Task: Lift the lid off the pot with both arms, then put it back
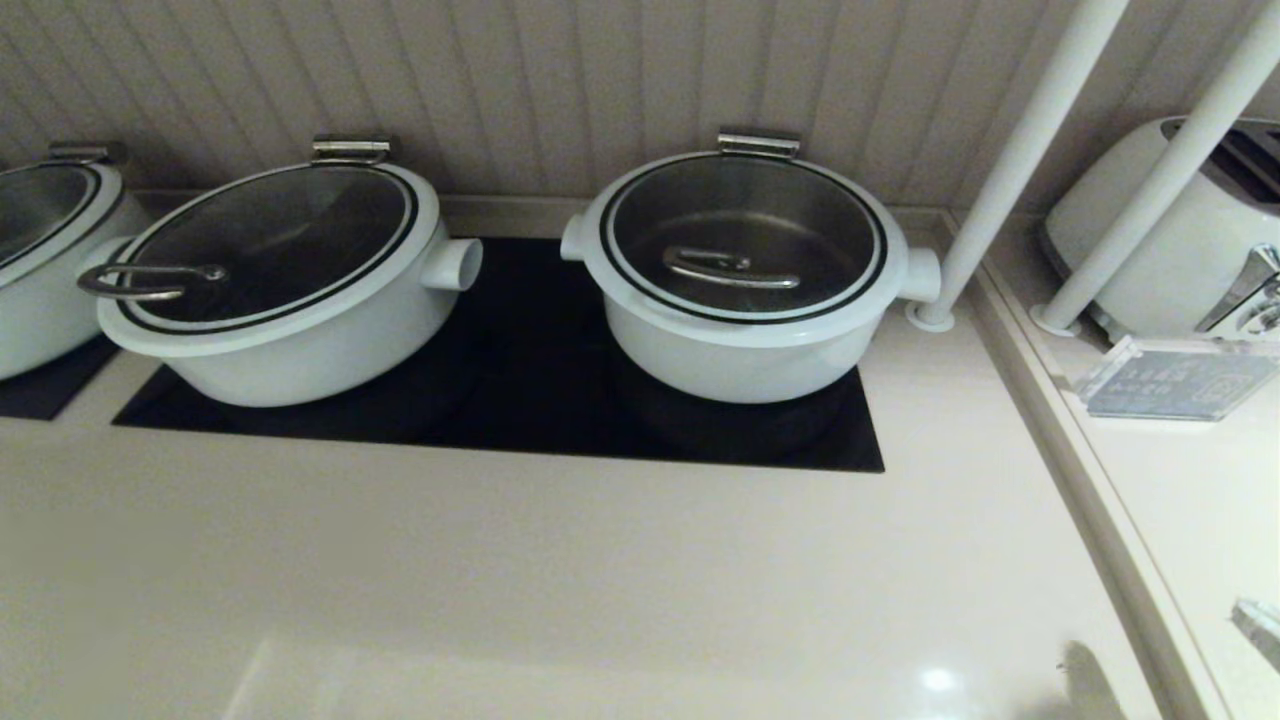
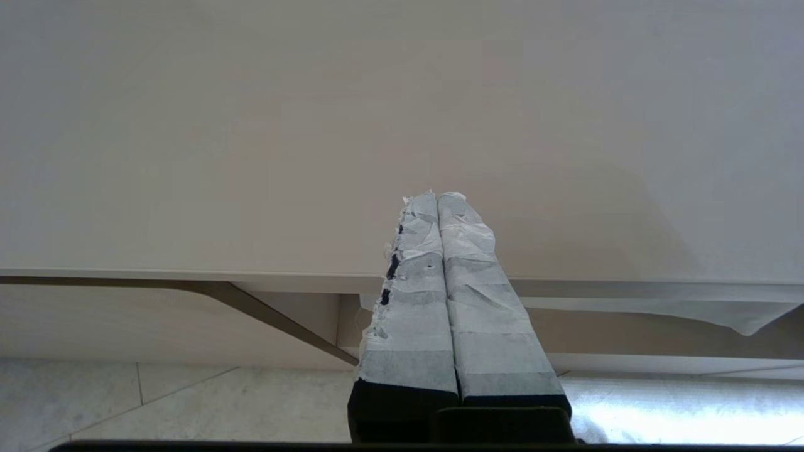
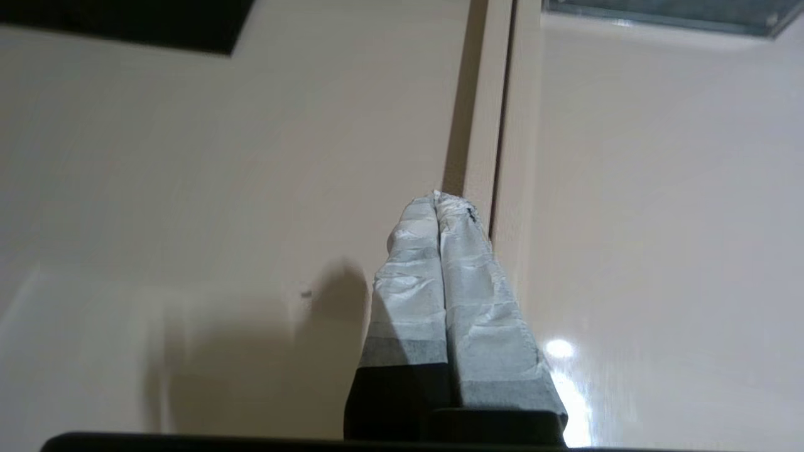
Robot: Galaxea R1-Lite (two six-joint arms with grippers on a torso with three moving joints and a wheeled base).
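The white pot (image 1: 745, 360) stands on the right part of the black hob, with stubby side handles and a steel hinge bracket (image 1: 758, 143) at its back rim. The glass lid (image 1: 800, 215) sits closed on it, its steel bar handle (image 1: 730, 268) at the centre. Only the tip of my right gripper shows in the head view. My left gripper (image 2: 436, 196) is shut and empty, over the front edge of the beige counter. My right gripper (image 3: 438, 196) is shut and empty, low over the counter near a seam (image 3: 499, 125).
A wider, shallower white pot (image 1: 290, 320) with a loop-handled lid (image 1: 150, 280) stands left on the hob (image 1: 520, 400). A third pot (image 1: 40, 290) is at far left. Two white slanted posts (image 1: 1010, 170) and a white toaster (image 1: 1180, 230) stand right, with a clear sign holder (image 1: 1170, 380).
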